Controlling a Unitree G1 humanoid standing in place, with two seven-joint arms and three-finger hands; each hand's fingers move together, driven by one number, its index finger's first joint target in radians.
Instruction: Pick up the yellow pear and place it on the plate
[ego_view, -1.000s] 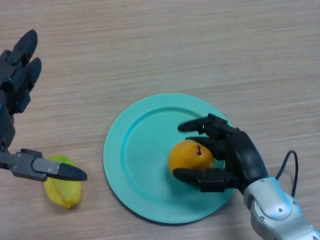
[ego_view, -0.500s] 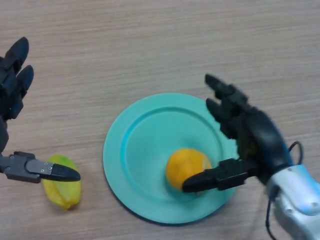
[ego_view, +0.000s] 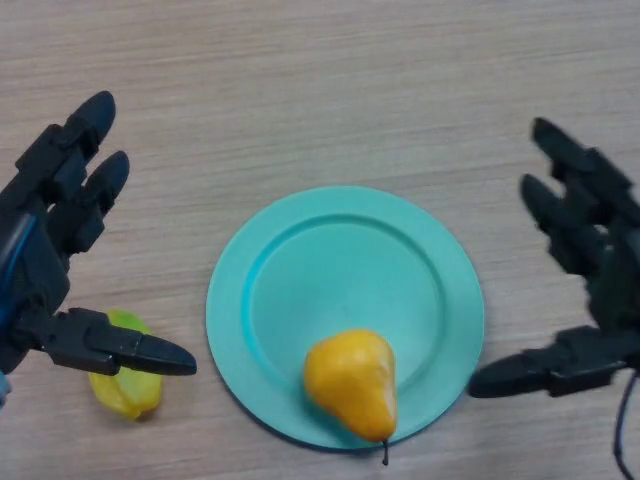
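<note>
The left hand (ego_view: 50, 250) hovers spread and empty, its thumb over a yellow-green fruit (ego_view: 122, 385) on the bench (ego_view: 320, 90). The yellow pear (ego_view: 352, 382) lies on the teal plate (ego_view: 345, 255), at its near rim. The right hand (ego_view: 590, 290) hangs open, holding nothing.

A small yellow-green waxy star fruit (ego_view: 122, 388) lies on the pale wood-grain desk (ego_view: 320, 90), near its left front.
</note>
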